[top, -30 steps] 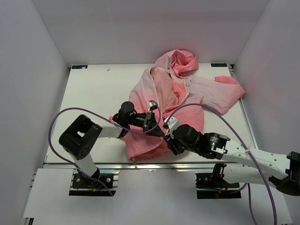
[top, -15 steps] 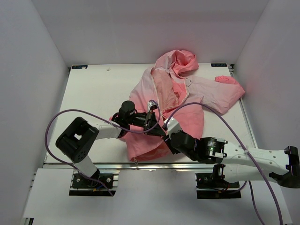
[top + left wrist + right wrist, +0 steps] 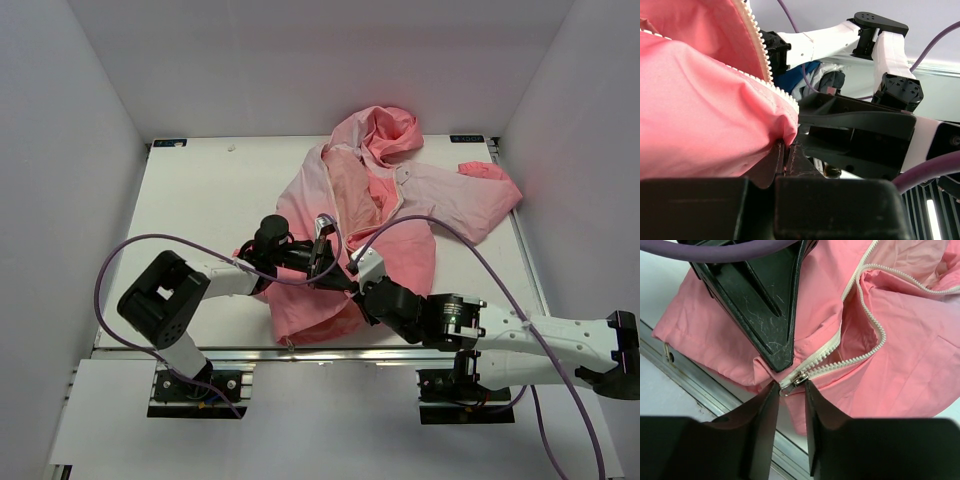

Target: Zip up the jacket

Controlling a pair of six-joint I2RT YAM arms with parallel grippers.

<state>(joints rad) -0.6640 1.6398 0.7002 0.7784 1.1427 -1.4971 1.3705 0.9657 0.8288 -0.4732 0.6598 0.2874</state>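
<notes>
The pink jacket [image 3: 390,200] lies open on the white table, hood at the far end. Its white zipper [image 3: 860,300] runs up from a metal slider [image 3: 796,379] near the hem. My left gripper [image 3: 338,281] is shut on the jacket's bottom hem [image 3: 755,145] beside the zipper teeth and holds it raised. My right gripper [image 3: 362,292] is open; its fingers [image 3: 765,412] stand either side of the slider's pull tab, not closed on it. The left gripper's black finger [image 3: 765,315] reaches down to just above the slider.
The table's metal front rail [image 3: 695,375] runs just below the hem. A purple cable [image 3: 420,222] arcs over the jacket's lower right. A sleeve [image 3: 485,172] lies at the far right by the wall. Bare table [image 3: 210,190] lies left of the jacket.
My right arm has barely moved, keeping its gripper at the zipper slider beside the left gripper. The left gripper has kept its hold on the hem.
</notes>
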